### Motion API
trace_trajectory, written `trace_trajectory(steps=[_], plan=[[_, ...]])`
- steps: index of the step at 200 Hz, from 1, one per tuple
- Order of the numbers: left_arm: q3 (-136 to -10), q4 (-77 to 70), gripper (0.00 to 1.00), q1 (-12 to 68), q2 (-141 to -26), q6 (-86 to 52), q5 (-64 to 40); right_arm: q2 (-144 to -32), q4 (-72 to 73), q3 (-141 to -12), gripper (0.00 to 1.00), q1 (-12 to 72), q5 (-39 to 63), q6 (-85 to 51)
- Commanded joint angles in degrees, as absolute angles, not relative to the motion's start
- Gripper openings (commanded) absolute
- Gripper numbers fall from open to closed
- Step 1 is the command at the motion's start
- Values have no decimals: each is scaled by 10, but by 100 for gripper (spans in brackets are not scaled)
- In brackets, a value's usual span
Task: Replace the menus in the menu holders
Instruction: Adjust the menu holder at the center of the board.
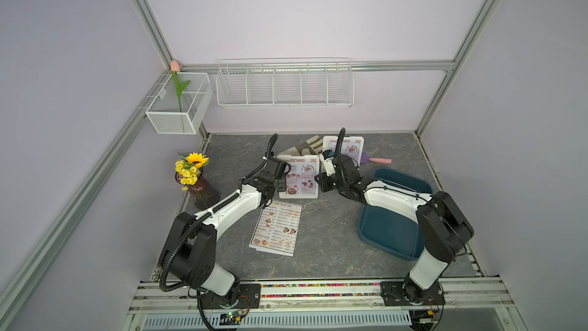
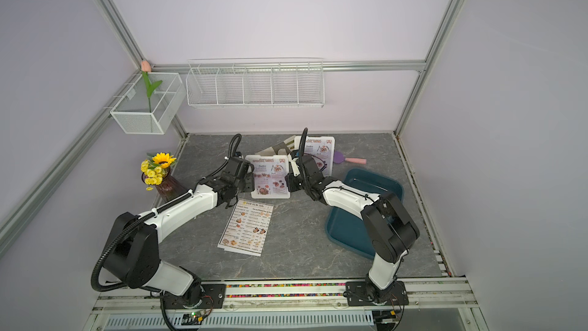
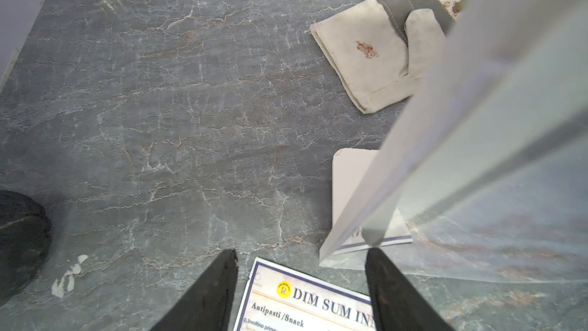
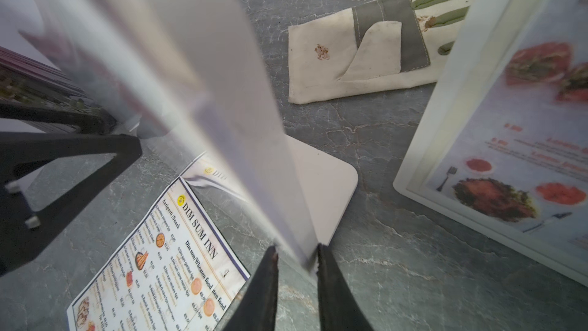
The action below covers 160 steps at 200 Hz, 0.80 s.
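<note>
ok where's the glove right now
In a top view the glove lies flat at the back of the table, behind the near menu holder.

I'm driving inside a lab test cell, not a real dining room. Bare aluminium framing [image 1: 397, 65] boxes it in and plain lilac panels [image 1: 302, 11] make the walls. Along the near edge of the worktop [image 1: 334, 249] a rail [image 1: 318, 290] carries black base plates [image 1: 249, 292], with loose wires and a lit circuit board [image 1: 234, 315] just below. The dressing says restaurant, though. I've got a stone-look surface, a vase [image 1: 202, 191] of yellow flowers at the left edge, a menu holder [image 1: 299, 176] standing toward the back and a DIM SUM INN menu [image 1: 276, 229] lying flat. A white wire rack [image 1: 284, 90] hangs on the back wall.
</note>
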State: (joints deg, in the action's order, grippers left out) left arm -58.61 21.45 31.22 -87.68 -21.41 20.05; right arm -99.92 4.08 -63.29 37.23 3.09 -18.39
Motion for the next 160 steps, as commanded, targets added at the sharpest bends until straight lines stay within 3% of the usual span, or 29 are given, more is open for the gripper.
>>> trace_trajectory(steps=[1, 92, 160], plan=[[-604, 225, 67, 310, -885, -232, 200, -1005, 34, -650, 25, 375, 37, -177], [-648, 330, 68, 311, -778, -239, 224, -870, -159, -760, 34, 376, -21, -171], [-697, 338, 69, 311, -789, -223, 242, -1008, -221, -951, 38, 384, -49, -140]])
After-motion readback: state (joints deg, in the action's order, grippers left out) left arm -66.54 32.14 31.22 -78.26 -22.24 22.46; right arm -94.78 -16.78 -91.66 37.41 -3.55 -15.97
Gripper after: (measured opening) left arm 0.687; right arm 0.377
